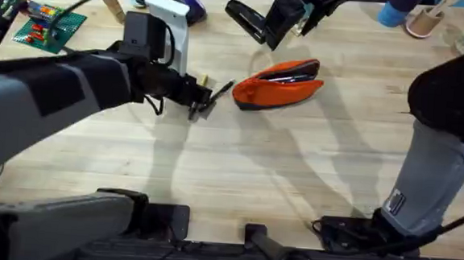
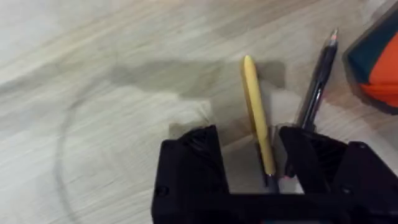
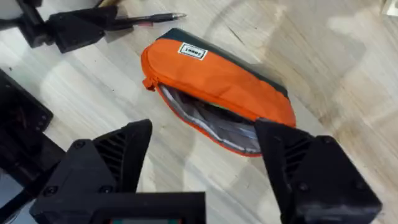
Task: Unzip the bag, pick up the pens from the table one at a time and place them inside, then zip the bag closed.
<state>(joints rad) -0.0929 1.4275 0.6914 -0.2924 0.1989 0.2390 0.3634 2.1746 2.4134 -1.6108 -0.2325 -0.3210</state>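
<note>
The orange bag lies on the table with its zipper open; the grey lining shows in the right wrist view. A yellow pen lies flat on the wood between the fingers of my open left gripper, which sits low just left of the bag. The black pen with a reddish part lies beside it, outside one finger, and also shows from overhead. My right gripper hangs open above the bag, holding nothing; from overhead it is behind the bag.
A black stapler lies behind the bag, close to the right gripper. A white device stands behind the left arm, and a green toy-brick baseplate sits at the far left. Cups stand at the far right corner.
</note>
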